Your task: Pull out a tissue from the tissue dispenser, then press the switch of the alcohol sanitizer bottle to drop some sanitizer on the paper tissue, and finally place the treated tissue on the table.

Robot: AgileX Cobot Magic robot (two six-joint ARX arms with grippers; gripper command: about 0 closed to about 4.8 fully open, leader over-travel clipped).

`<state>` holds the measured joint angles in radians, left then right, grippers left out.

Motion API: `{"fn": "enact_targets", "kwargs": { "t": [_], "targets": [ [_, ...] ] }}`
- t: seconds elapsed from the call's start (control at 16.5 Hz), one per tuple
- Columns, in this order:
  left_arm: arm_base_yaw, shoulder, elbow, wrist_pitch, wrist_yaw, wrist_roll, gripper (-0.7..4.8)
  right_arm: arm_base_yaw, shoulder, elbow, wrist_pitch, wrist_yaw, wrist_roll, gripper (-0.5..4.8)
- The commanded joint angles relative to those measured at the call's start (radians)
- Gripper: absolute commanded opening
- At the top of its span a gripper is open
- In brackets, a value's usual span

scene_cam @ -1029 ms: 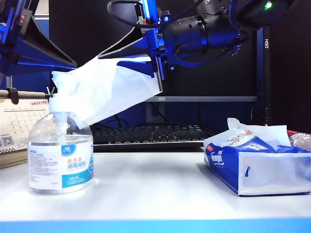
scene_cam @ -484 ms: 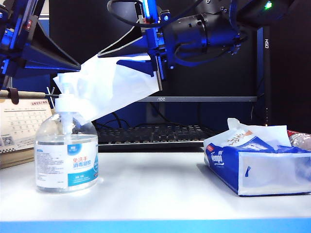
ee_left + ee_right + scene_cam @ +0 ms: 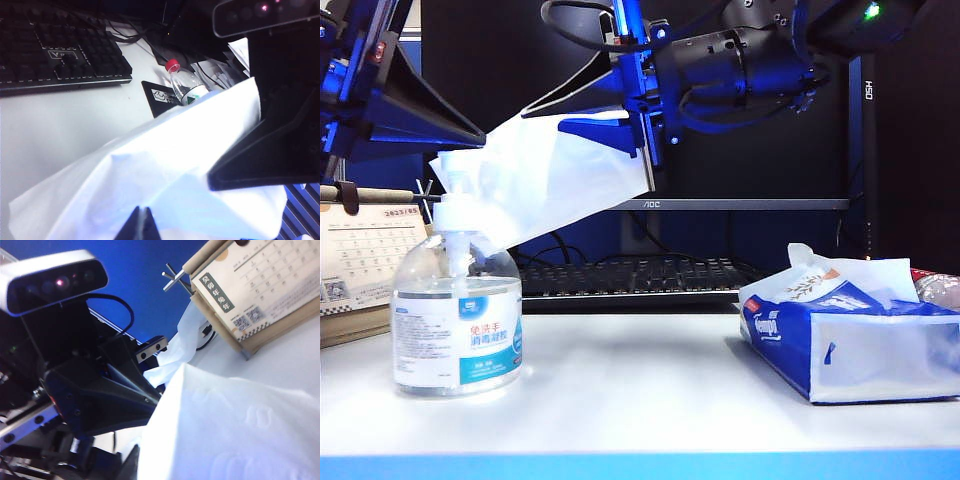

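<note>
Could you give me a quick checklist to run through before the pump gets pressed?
1. Tissue held by right gripper: ok.
2. Tissue's free end hangs by the switch: ok.
3. Left gripper shut above the pump: ok.
4. Alcohol sanitizer bottle upright on the table: ok.
5. Nozzle outlet under the tissue: cannot tell.
6. Tissue dispenser clear of both arms: ok.

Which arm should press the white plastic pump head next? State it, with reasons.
Left. The left gripper sits just above the white plastic pump head, while the right gripper is shut on the thin white tissue.
</note>
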<state>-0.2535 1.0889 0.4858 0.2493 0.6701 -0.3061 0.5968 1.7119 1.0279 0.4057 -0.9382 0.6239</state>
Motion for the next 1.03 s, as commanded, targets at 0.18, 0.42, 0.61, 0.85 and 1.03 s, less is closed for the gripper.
{"fn": "enact_targets", "kwargs": {
  "t": [0.18, 0.42, 0.61, 0.85, 1.03],
  "targets": [
    [-0.002, 0.012, -0.013, -0.095, -0.023, 0.016, -0.06, 0.002, -0.004, -0.003, 0.010, -0.128, 0.136, -0.05],
    [-0.001, 0.012, -0.013, -0.095, -0.023, 0.019, -0.06, 0.001, -0.004, -0.018, 0.010, -0.190, 0.177, -0.05],
    [-0.002, 0.012, -0.013, -0.096, -0.019, 0.019, -0.06, -0.024, -0.004, -0.018, 0.030, -0.178, 0.177, -0.05],
    [-0.001, 0.011, -0.013, -0.098, -0.019, 0.019, -0.06, -0.154, -0.003, -0.039, -0.045, -0.171, 0.177, -0.05],
    [-0.001, 0.011, -0.013, -0.098, -0.019, 0.027, -0.06, -0.174, -0.003, -0.141, -0.064, -0.210, 0.177, -0.05]
  ]
}}
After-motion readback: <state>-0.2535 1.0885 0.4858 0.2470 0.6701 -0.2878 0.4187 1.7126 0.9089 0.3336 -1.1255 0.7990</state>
